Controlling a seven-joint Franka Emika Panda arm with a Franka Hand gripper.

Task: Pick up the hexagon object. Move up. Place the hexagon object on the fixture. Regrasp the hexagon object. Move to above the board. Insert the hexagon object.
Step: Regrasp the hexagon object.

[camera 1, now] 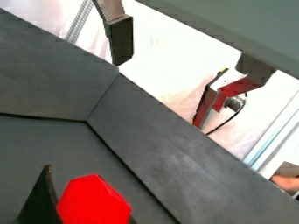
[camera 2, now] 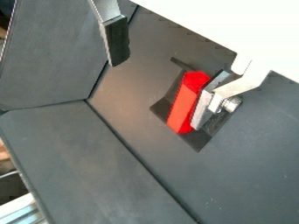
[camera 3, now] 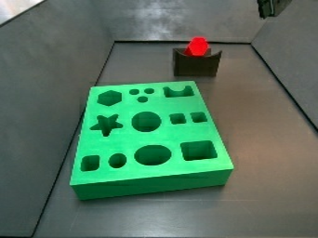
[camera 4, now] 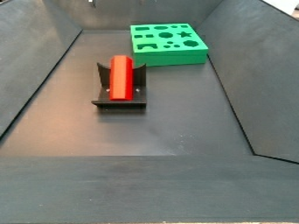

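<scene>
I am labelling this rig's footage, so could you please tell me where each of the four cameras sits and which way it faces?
Wrist view: on the arm, looking out past both fingers over the bin wall, the hexagon object at the bottom edge; the gripper is open above it.
Wrist view: on the arm, facing the hexagon object on the fixture, between both fingers.
Side view: beyond the board, facing the fixture; only a dark corner of the robot shows.
Side view: opposite end, fixture near, board far; no robot visible.
All four views share the hexagon object.
</scene>
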